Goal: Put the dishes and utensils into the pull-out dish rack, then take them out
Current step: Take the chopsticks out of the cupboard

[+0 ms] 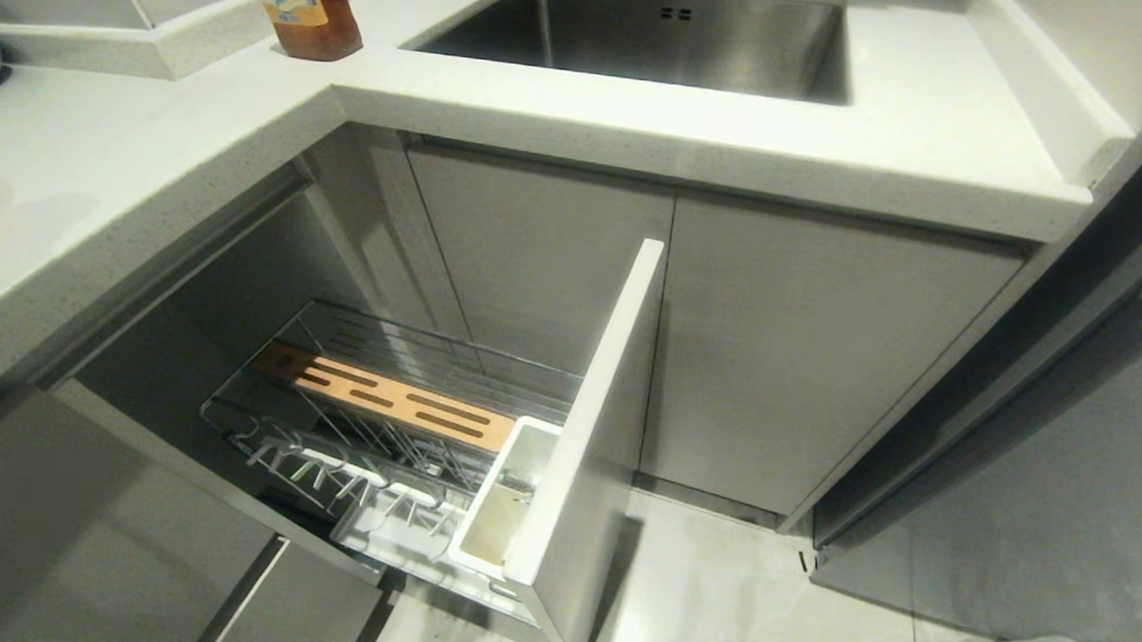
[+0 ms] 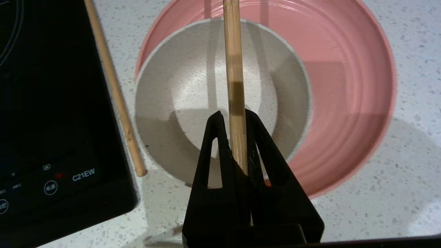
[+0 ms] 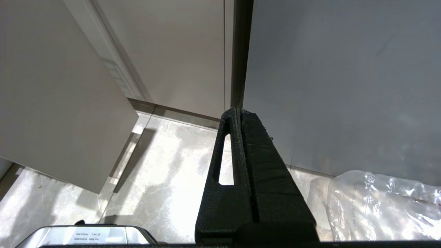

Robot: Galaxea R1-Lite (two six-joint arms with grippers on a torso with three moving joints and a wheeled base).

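Note:
In the left wrist view my left gripper (image 2: 234, 115) is shut on one pale wooden chopstick (image 2: 233, 58), held above the cream-white bowl (image 2: 193, 86). That bowl sits on the pink plate (image 2: 348, 89) on the speckled counter. The other chopstick (image 2: 115, 93) lies on the counter between the bowl and a black cooktop. The pull-out dish rack (image 1: 405, 448) stands pulled out in the head view, with its wooden strip (image 1: 388, 400), white caddy (image 1: 508, 499) and pale front panel (image 1: 586, 426). My right gripper (image 3: 240, 112) hangs shut and empty over the floor. The fork is out of view.
A black induction cooktop (image 2: 51, 103) lies beside the loose chopstick. The head view shows a steel sink (image 1: 657, 34) in the white counter (image 1: 825, 111) and a brown bottle (image 1: 306, 12). A clear plastic bag (image 3: 382, 203) lies on the floor by the cabinets.

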